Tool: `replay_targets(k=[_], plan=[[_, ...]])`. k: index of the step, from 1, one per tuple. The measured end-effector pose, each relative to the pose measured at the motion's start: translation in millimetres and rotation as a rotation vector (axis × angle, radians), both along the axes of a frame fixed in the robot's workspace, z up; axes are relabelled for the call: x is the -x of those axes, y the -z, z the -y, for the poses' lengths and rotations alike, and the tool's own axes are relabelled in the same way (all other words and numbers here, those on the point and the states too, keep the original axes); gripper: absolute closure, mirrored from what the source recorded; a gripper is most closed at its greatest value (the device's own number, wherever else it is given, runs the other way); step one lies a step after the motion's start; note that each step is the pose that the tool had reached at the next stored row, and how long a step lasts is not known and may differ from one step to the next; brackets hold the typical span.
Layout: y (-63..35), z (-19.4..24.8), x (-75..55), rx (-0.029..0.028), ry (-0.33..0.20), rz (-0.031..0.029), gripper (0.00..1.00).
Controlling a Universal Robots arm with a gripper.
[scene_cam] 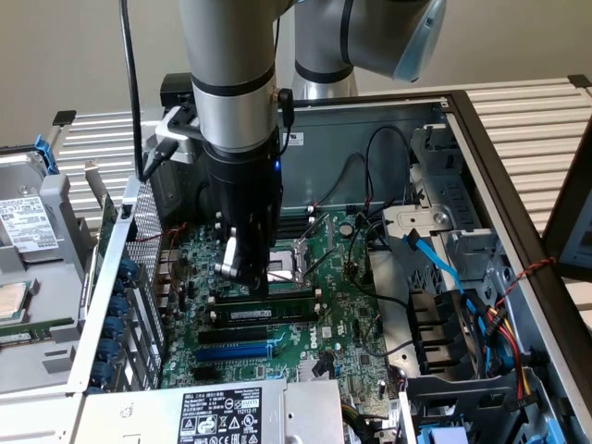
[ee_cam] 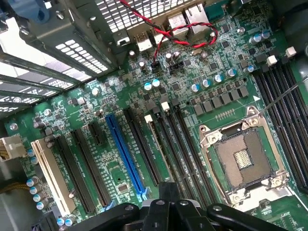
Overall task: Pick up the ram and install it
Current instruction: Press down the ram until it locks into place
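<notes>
The gripper (ee_cam: pixel 168 211) hangs just above the motherboard (ee_cam: pixel 192 82); whether it is open or closed cannot be told. The ram (scene_cam: pixel 262 313) lies seated in a black slot on the board, just beside the gripper (scene_cam: pixel 242 268). The open case (scene_cam: pixel 481 166) holds the board, the empty CPU socket (ee_cam: pixel 243 161), a blue slot (ee_cam: pixel 124 150) and cables (scene_cam: pixel 444 264) at the exterior view's right.
</notes>
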State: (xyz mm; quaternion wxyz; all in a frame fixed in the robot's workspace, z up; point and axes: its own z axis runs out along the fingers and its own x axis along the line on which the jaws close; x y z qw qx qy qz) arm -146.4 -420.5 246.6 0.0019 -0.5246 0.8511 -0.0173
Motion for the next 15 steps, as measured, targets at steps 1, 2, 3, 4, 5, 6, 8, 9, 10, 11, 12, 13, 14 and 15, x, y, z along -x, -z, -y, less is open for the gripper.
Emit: replay_targets(k=[1, 2, 3, 4, 5, 6, 8, 9, 10, 11, 12, 13, 14, 15], plan=[[0.0, 0.0, 0.0, 0.0015, 0.012, 0.0, 0.89], [0.0, 0.0, 0.0, 0.003, 0.023, 0.0, 0.89], [-0.1, 0.0, 0.0, 0.0045, 0.035, 0.0, 0.89], [-0.1, 0.0, 0.0, 0.0058, 0.046, 0.0, 0.89], [-0.1, 0.0, 0.0, 0.007, 0.057, 0.0, 0.89], [-0.2, 0.0, 0.0, 0.0078, 0.069, -0.0001, 0.89], [-0.6, 0.0, 0.0, 0.0083, 0.094, -0.0001, 0.89], [-0.7, 0.0, 0.0, 0.0083, 0.109, -0.0002, 0.89], [-0.9, 0.0, 0.0, 0.0081, 0.123, -0.0002, 0.89], [-1.0, -0.1, 0.0, 0.008, 0.137, -0.0001, 0.89], [-1.3, -0.1, 0.0, 0.008, 0.151, -0.0002, 0.89], [-1.5, 0.0, 0.0, 0.0081, 0.165, -0.0003, 0.89], [-1.7, 0.0, 0.0, 0.0082, 0.181, -0.0004, 0.89], [-1.9, 0.0, 0.0, 0.0082, 0.195, -0.0005, 0.89]])
